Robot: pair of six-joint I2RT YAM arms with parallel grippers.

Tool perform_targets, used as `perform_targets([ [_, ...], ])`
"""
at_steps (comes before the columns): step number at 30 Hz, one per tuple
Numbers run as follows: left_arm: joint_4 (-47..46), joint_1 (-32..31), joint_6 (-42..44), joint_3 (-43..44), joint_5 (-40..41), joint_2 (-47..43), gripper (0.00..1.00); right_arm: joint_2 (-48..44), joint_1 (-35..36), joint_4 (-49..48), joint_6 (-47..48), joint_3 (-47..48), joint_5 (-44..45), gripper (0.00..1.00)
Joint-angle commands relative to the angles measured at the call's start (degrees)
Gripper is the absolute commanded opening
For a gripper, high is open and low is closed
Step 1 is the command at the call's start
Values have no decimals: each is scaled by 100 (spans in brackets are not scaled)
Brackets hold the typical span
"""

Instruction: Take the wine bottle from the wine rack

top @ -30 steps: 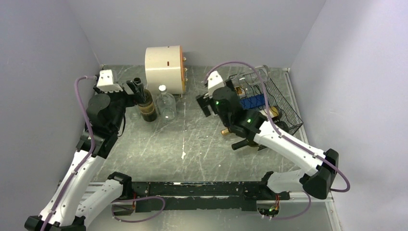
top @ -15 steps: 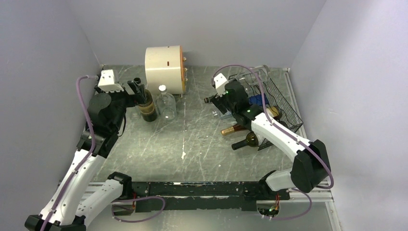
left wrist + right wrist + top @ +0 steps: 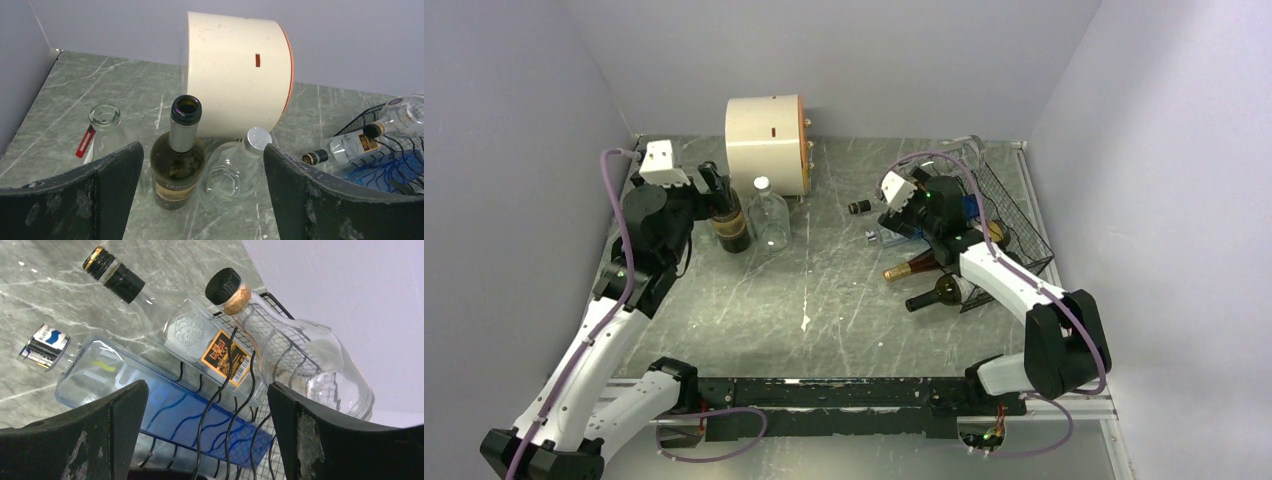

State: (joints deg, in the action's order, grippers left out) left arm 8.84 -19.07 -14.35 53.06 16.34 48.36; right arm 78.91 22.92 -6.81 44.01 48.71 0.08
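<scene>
The black wire wine rack [image 3: 1014, 225] stands at the right and holds several lying bottles. In the right wrist view a blue-labelled clear bottle [image 3: 165, 412], a clear bottle with an orange label [image 3: 200, 337] and a corked round flask [image 3: 305, 360] lie in its wavy wires [image 3: 232, 400]. A gold-capped bottle [image 3: 910, 270] and a dark green bottle [image 3: 936, 292] poke out low at the front. My right gripper [image 3: 902, 216] [image 3: 207, 422] is open at the rack's left face, its jaws either side of the blue bottle. My left gripper [image 3: 712, 192] [image 3: 202, 175] is open just in front of an upright dark wine bottle [image 3: 177, 160].
A cream cylinder drum [image 3: 766, 130] stands at the back. An upright clear capped bottle [image 3: 770, 218] is beside the dark bottle [image 3: 730, 226]. A small open glass bottle [image 3: 104, 122] stands left of them. Grey walls close in both sides.
My right arm has moved down and to the right, bringing its open gripper closer to the rack. My left wrist has shifted slightly right by the dark bottle.
</scene>
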Motion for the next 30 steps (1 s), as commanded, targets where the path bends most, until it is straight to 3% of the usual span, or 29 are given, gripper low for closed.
perform_targets([
  [1, -74, -75, 73, 116, 111, 55, 93, 18, -333, -426, 837, -68, -942, 93],
  [11, -70, -261, 298, 137, 493, -17, 93, 497, -666, -604, 1631, 230, -1712, 89],
  [25, -104, -276, 389, 113, 636, 21, 93, 1445, -683, -1574, 1968, 652, -1768, 85],
  [30, -111, -277, 403, 107, 645, 55, 93, 1811, -679, -2040, 2155, 696, -1558, 72],
])
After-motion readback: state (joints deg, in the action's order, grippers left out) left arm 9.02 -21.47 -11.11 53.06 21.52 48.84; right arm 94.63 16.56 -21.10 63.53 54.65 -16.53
